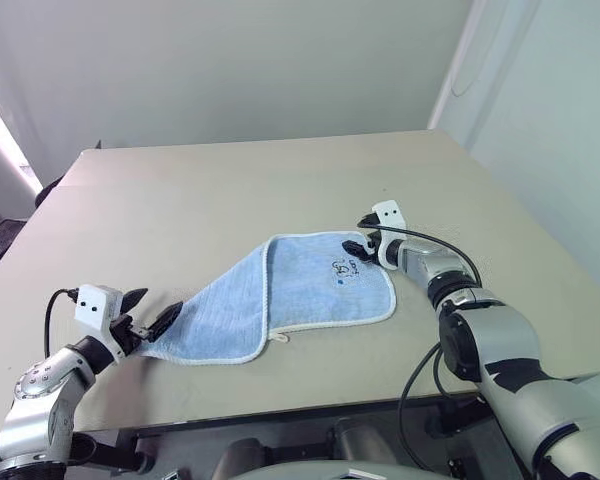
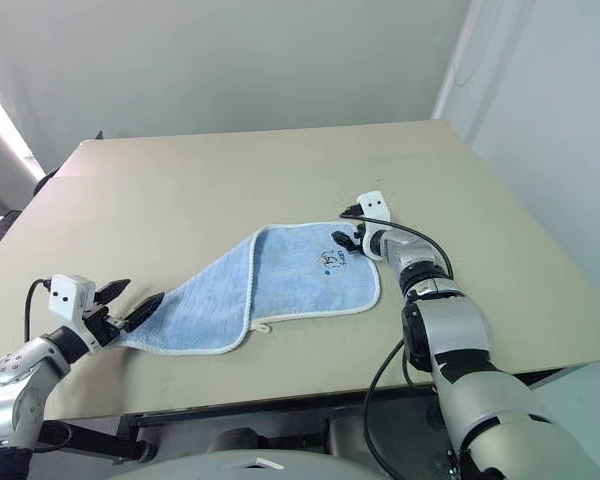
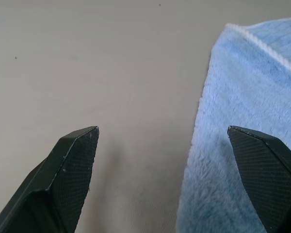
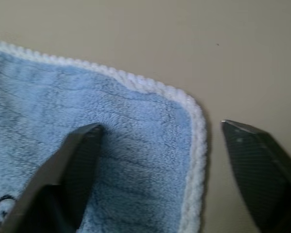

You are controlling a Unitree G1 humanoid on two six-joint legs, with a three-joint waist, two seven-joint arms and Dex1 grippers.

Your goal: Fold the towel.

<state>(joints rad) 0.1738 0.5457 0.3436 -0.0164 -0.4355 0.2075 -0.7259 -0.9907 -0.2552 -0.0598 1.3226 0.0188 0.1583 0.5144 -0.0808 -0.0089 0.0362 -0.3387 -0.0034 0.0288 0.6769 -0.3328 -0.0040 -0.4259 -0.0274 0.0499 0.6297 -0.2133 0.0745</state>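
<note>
a pale tan table (image 1: 230,190) stands against a plain light wall, and the towel (image 1: 300,290) lies on its near half, partly folded, with one layer doubled over toward the robot's left. its long axis runs from the far right corner, by the dark logo (image 1: 342,268), down to a narrow tip at the near left. the right gripper (image 1: 361,236) sits at that far right corner, jaws apart and straddling the white edging: one finger (image 4: 77,160) over the cloth, the other off it above bare table, nothing pinched yet. the left gripper (image 1: 148,314) is at the towel's near left tip, jaws wide, one finger over the cloth and one off its edge, holding nothing. the right gripper looks better placed to close on its corner first.
</note>
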